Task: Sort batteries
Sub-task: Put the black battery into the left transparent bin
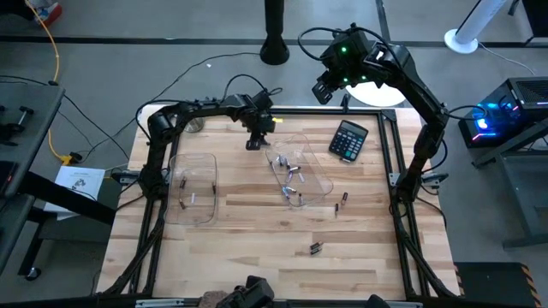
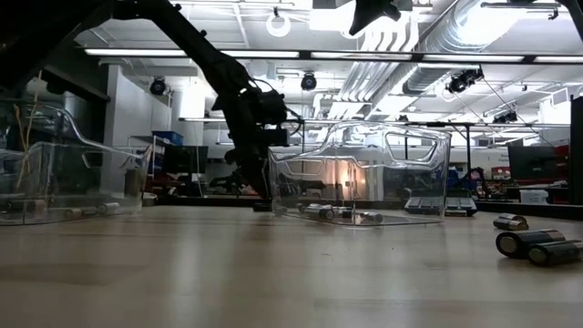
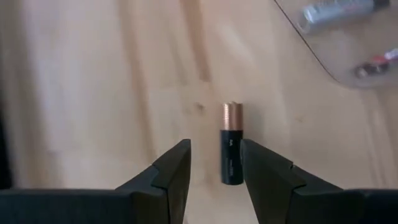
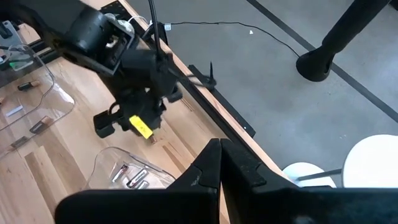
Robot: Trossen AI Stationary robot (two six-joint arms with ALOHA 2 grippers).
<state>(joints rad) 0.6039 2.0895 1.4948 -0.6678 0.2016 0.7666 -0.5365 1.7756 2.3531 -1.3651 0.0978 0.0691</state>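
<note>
High view – worktop [image 1: 257, 257]: a pale wooden slab is carrying two clear trays, a calculator and scattered batteries.
High view – left gripper [image 1: 255, 142]: it is hanging at the far edge of the worktop, just beside the far corner of the middle tray [image 1: 318, 175].
High view – right gripper [image 1: 324, 92]: it is waiting raised beyond the far edge, well apart from the batteries.
High view – batteries: several are lying inside the middle tray [image 1: 291, 181]; a few are lying in the left tray [image 1: 208, 164]; loose ones are lying on bare wood near the right side [image 1: 341, 204] and toward the near edge [image 1: 314, 248].
High view – calculator [image 1: 348, 140]: it is sitting near the far right corner, apart from both trays.
Low view – left gripper [image 2: 261, 202]: it is reaching down to the wood just beside the middle tray [image 2: 401, 150]; whether its tips are touching the surface is hard to say at this angle.
Low view – loose batteries [image 2: 528, 242]: dark cells are lying on their sides at the right.
Left wrist view – left gripper [image 3: 215, 167]: the jaws are standing partly open, gripping nothing.
Left wrist view – copper-topped battery [image 3: 231, 144]: a dark cell is lying flat on the wood, its lower end between the two fingers, close against one of them.
Right wrist view – right gripper [image 4: 220, 163]: the jaws are pressed together, empty, above the floor beyond the worktop.
Right wrist view – left gripper [image 4: 149, 130]: it is showing farther off, pointing down beside the middle tray [image 4: 102, 163].
</note>
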